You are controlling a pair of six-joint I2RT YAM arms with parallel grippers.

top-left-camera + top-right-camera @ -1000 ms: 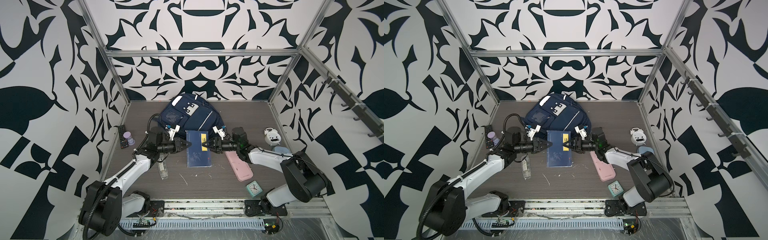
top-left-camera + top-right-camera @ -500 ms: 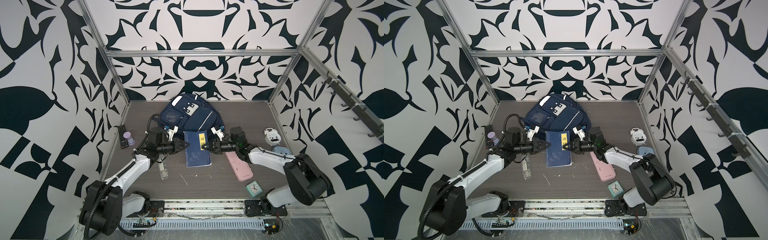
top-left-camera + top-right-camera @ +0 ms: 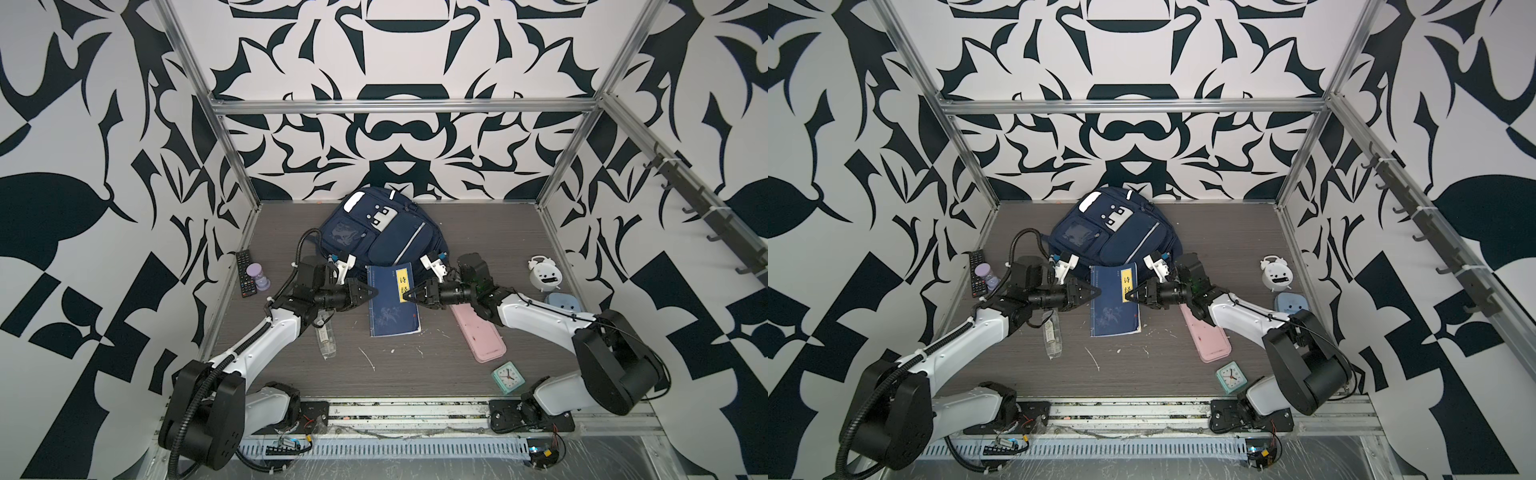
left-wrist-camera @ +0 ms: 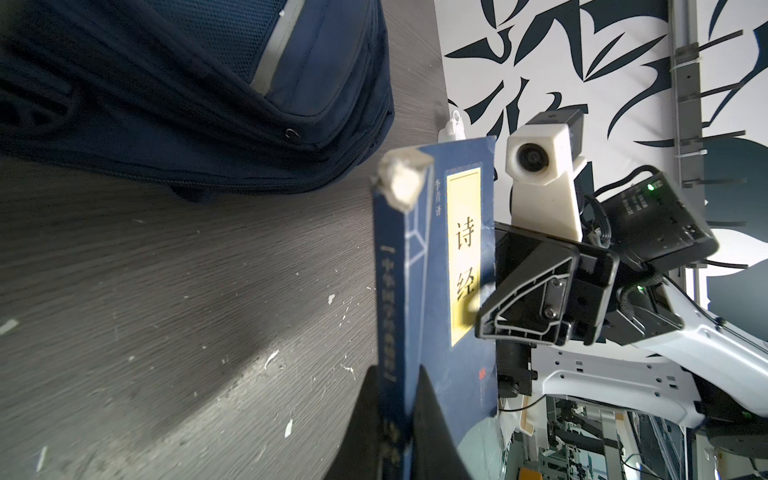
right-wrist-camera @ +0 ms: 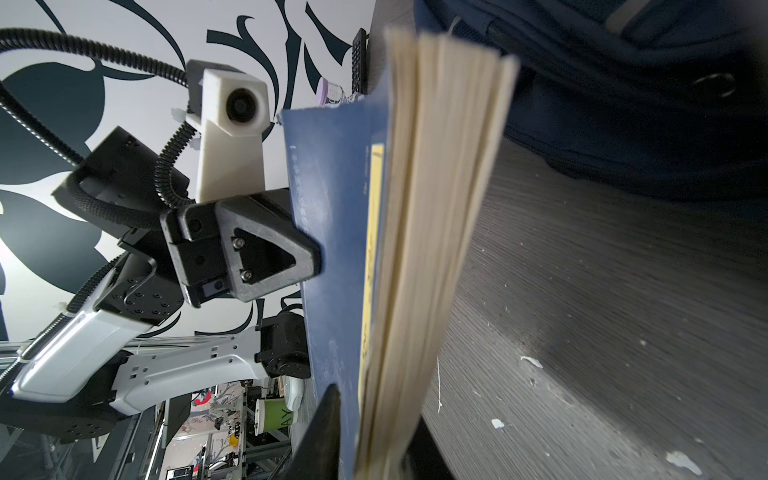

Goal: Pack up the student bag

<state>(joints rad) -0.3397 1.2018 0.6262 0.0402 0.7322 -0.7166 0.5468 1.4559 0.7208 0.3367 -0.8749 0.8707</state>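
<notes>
Left wrist view: the left gripper (image 4: 395,386) was clenched on the spine of the navy paperback book (image 4: 436,270), whose one corner was worn to pale fluff.
Far left: a black remote (image 3: 244,274) and a lilac hourglass (image 3: 257,277) lay just beside each other on the grey wood-grain table (image 3: 415,374).
Student bag (image 3: 382,232): navy fabric, domed, it lay at back centre near the wall. Its inside could not be seen, and the book was just in front of it.
Right gripper (image 3: 406,296): it pinched the book's cream page edge, opposite the left.
Pencil case (image 3: 480,332): pink, long and rounded; it was shut, with its contents hidden.
Clocks: a teal square one (image 3: 508,376) sat at the front and a white twin-bell one (image 3: 544,276) at far right.
</notes>
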